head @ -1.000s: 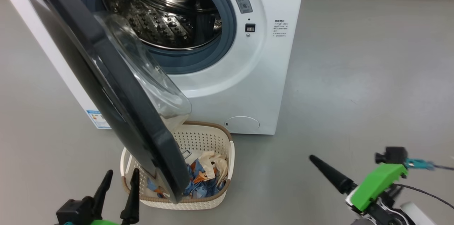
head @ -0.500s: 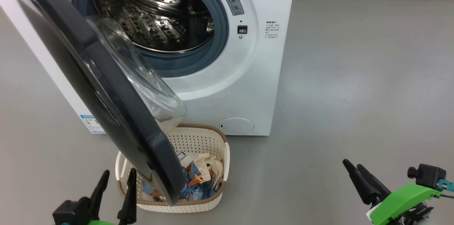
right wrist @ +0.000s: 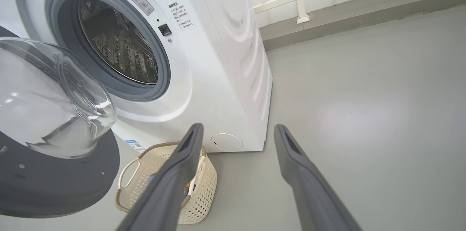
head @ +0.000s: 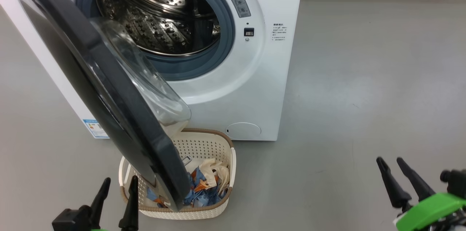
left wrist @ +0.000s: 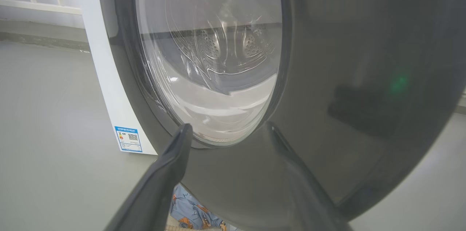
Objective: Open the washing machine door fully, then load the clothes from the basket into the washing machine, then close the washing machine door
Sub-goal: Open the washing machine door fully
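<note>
While the door stands over the basket, I see:
Left tool: spread wide, empty, near door.
Right tool: spread wide, empty, above floor.

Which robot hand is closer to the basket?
The left gripper: its fingers stand right by the left end of the basket. The right gripper is far off to the side, over bare floor.

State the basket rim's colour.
Brown rim on the cream basket; the head view shows it best.
</note>
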{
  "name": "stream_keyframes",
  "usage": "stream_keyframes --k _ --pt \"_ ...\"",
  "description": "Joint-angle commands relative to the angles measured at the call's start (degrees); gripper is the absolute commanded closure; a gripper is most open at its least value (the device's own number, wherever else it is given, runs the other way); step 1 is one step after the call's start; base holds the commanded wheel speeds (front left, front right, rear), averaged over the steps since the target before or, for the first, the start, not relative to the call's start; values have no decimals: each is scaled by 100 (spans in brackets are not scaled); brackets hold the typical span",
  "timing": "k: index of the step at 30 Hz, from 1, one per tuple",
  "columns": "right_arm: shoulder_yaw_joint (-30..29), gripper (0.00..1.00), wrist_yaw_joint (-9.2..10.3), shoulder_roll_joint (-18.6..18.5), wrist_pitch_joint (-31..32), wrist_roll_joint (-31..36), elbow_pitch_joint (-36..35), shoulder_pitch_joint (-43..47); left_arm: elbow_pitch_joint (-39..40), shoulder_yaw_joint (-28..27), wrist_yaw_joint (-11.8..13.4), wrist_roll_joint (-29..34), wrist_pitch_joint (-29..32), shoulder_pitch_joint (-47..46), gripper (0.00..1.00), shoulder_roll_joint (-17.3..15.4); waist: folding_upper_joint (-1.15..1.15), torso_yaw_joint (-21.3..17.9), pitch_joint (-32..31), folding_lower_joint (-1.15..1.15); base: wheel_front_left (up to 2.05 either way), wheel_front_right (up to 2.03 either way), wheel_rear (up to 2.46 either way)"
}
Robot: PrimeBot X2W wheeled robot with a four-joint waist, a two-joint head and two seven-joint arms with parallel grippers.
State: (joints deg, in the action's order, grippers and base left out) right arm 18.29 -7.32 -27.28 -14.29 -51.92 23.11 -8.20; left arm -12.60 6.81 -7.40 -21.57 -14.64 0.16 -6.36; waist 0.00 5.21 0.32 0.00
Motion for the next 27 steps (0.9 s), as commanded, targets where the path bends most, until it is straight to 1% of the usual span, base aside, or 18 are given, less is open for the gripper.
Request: stream_keyframes --k 1,6,9,10,18,22,27 --pt "-99 0 -17 -31 -69 264 -183 165 165 -215 -9 24 -36 -95 0 -96 0 2 2 0 0 0 0" --pt "-867 0 -17 303 -70 1127 -548 542 203 -214 -9 40 -36 -90 0 -99 0 -4 1 0 0 0 0" --pt "-1107 0 -17 443 -70 1500 -672 742 223 -218 -9 46 -36 -79 0 -104 0 -14 -2 0 0 0 0" --pt "-1107 0 -17 443 -70 1500 -672 742 223 -218 -9 46 -36 -79 0 -104 0 -14 -2 0 0 0 0" --pt "-1415 0 -17 697 -71 2215 -590 1054 194 -219 -9 34 -36 -94 0 -88 0 -24 13 0 0 0 0" --pt "-1483 0 -17 792 -71 2284 -550 1121 174 -229 -9 31 -36 -103 0 -84 0 -16 10 0 0 0 0" --pt "-1502 0 -17 822 -71 2325 -557 1122 172 -265 -9 26 -36 -104 0 -75 0 -20 11 0 0 0 0"
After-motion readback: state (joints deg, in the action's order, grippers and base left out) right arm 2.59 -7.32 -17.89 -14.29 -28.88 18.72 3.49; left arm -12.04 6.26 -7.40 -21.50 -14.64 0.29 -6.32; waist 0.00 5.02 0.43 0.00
